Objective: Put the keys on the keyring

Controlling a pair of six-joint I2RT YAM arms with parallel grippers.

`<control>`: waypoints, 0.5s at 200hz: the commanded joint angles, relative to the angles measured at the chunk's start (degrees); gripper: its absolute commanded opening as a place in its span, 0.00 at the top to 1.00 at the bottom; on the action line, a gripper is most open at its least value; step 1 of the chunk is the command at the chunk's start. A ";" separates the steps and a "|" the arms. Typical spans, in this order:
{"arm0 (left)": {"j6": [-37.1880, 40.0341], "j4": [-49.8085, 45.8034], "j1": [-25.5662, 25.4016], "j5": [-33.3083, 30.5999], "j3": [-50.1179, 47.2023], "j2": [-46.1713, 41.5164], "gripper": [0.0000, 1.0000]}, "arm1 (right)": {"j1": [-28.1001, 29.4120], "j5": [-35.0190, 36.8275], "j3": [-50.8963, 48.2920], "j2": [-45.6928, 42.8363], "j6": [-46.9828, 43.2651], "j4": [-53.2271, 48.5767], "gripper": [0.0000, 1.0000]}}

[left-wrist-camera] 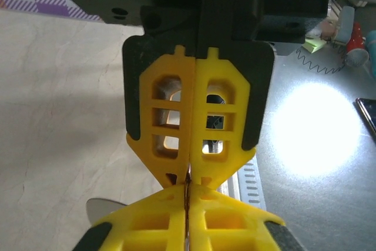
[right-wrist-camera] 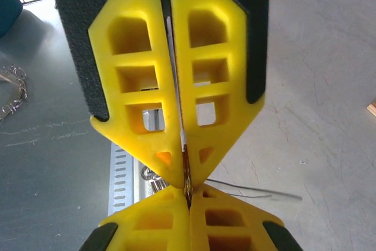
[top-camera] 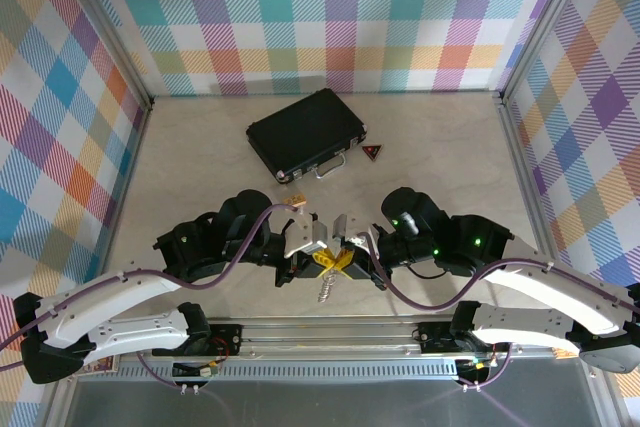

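My left gripper (top-camera: 322, 254) and right gripper (top-camera: 349, 251) meet tip to tip well above the front part of the table. Both are shut on the same thin, dark-metal piece seen edge-on, the keyring (left-wrist-camera: 188, 185) (right-wrist-camera: 187, 171). In the left wrist view my left gripper (left-wrist-camera: 189, 195) is at the top and the right gripper's fingers (left-wrist-camera: 223, 121) face it from below. The right wrist view mirrors this, with my right gripper (right-wrist-camera: 189, 199) at the top. The silvery keys (top-camera: 326, 291) hang just below the meeting fingertips. Their rings (right-wrist-camera: 151, 178) and thin wire loop (right-wrist-camera: 258, 193) show behind the jaws.
A black case (top-camera: 305, 132) lies at the back centre, with a small red-and-black triangle (top-camera: 372, 152) to its right. A small tan block (top-camera: 295, 199) sits near the left wrist. The metal base rail (top-camera: 330, 332) runs along the near edge under the grippers.
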 commanded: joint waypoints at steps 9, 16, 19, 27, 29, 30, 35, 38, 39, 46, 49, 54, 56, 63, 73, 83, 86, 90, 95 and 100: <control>-0.63 2.39 -0.27 0.05 -1.97 -1.41 1.00 | 0.45 -3.15 1.66 -1.37 0.65 3.48 1.00; -0.81 2.85 -0.29 0.00 -2.27 -2.01 1.00 | 0.47 -3.13 1.66 -1.50 0.73 3.53 1.00; -0.87 3.10 -0.30 -0.05 -2.40 -2.21 1.00 | 0.48 -3.13 1.67 -1.48 0.74 3.59 1.00; -1.26 4.09 -0.24 -0.20 -2.81 -3.01 1.00 | 0.50 -3.13 1.67 -1.52 0.83 3.69 1.00; -1.35 4.42 -0.24 -0.21 -2.95 -3.17 1.00 | 0.47 -3.13 1.67 -1.48 0.90 3.75 1.00; -1.42 4.58 -0.24 -0.21 -3.04 -3.31 1.00 | 0.50 -3.08 1.67 -1.48 0.96 3.85 1.00; -1.72 5.48 -0.24 -0.21 -3.34 -3.92 1.00 | 0.44 -3.05 1.58 -1.47 1.08 4.01 1.00; -1.92 5.98 -0.25 -0.07 -3.54 -4.25 1.00 | 0.48 -2.98 1.58 -1.39 1.14 4.11 1.00; -1.97 6.19 -0.24 -0.01 -3.60 -4.33 1.00 | 0.46 -2.96 1.58 -1.35 1.17 4.16 1.00; -2.39 7.61 -0.24 0.10 -4.06 -4.98 1.00 | 0.48 -2.95 1.49 -1.23 1.32 4.29 0.99; -2.52 8.16 -0.28 0.27 -4.23 -5.20 1.00 | 0.48 -2.95 1.42 -1.12 1.47 4.35 0.98; -2.83 8.83 -0.29 0.61 -4.43 -5.60 1.00 | 0.45 -3.08 1.36 -1.07 1.60 4.57 0.95; -2.93 8.81 -0.25 0.72 -4.52 -5.69 1.00 | 0.44 -3.12 1.33 -1.02 1.71 4.67 0.94; -3.28 11.66 -0.24 0.99 -4.71 -6.21 1.00 | 0.47 -2.98 1.06 -1.02 2.01 5.20 0.90; -3.68 13.50 -0.24 1.35 -5.20 -6.95 1.00 | 0.44 -2.63 0.56 -1.11 2.54 6.33 0.84; -4.32 15.93 -0.24 1.41 -6.03 -7.99 1.00 | 0.47 -2.20 0.11 -1.35 2.85 7.36 0.81; -4.53 16.77 -0.24 1.38 -6.37 -8.35 1.00 | 0.46 -2.09 0.02 -1.49 2.93 7.59 0.81; -4.84 17.81 -0.24 1.44 -6.71 -8.80 1.00 | 0.44 -1.95 -0.08 -1.56 2.95 7.98 0.81; -5.08 18.80 -0.24 1.46 -7.35 -9.32 1.00 | 0.44 -1.78 -0.14 -1.72 2.95 8.28 0.81; -5.36 19.61 -0.26 1.60 -7.60 -9.65 1.00 | 0.49 -1.61 -0.18 -1.78 2.88 8.63 0.81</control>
